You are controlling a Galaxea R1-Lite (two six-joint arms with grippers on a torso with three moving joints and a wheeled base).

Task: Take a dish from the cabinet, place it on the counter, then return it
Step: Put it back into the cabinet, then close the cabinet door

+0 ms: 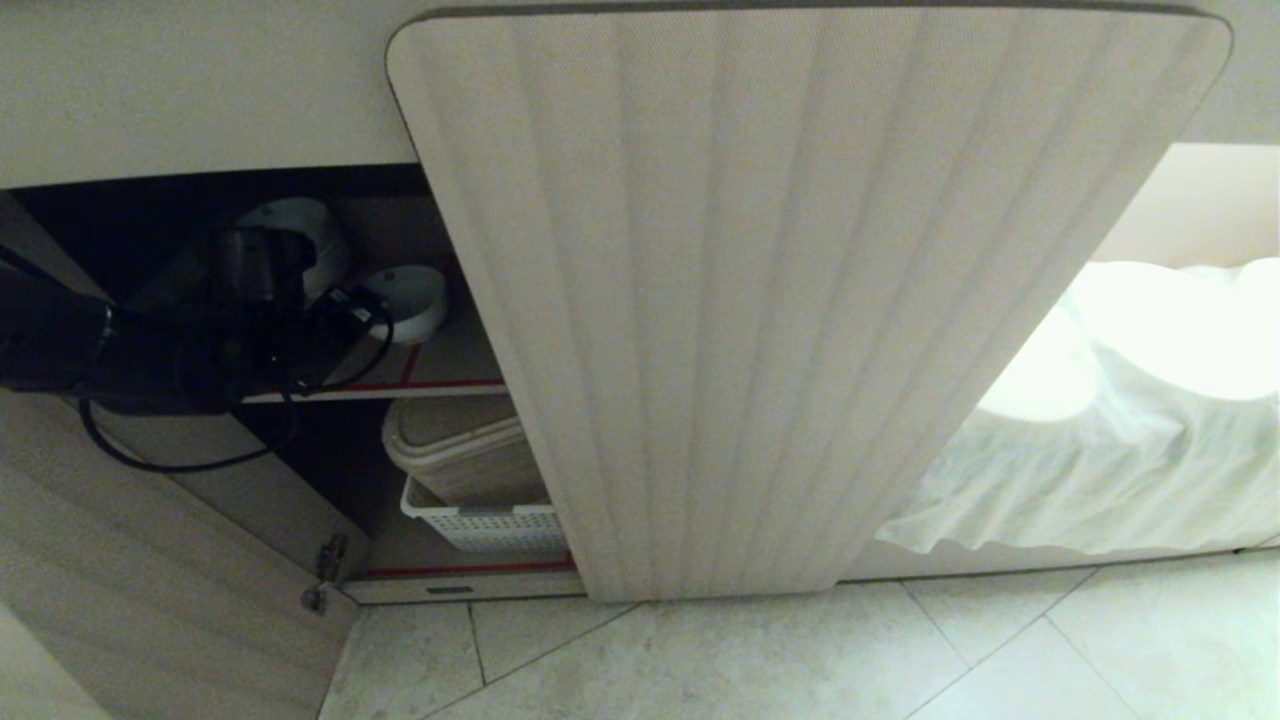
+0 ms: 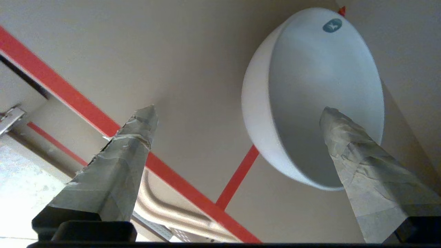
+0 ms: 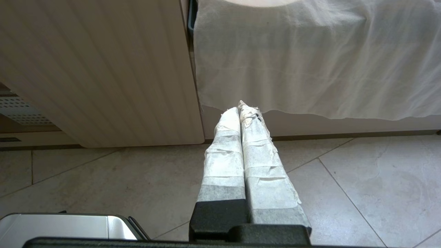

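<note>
The dish [image 1: 410, 300] is a small white bowl standing on the cabinet's upper shelf [image 1: 450, 384], which is edged in red tape. My left arm [image 1: 200, 340] reaches into the dark opening past the swung-out left door [image 1: 150, 560]. In the left wrist view my left gripper [image 2: 237, 115] is open wide. One taped fingertip [image 2: 336, 124] shows in front of the dish's [image 2: 310, 89] hollow, the other [image 2: 143, 120] outside its wall. I cannot tell if either touches it. My right gripper [image 3: 243, 107] hangs shut and empty over the floor. The counter is out of view.
A stack of white bowls [image 1: 300, 230] stands to the left of the dish. Below the shelf sit a beige lidded bin [image 1: 460, 450] and a white perforated basket [image 1: 490, 525]. The right fluted door [image 1: 800, 300] is shut. A white cloth [image 1: 1100, 450] drapes the opening beside it, above the tiled floor [image 1: 800, 660].
</note>
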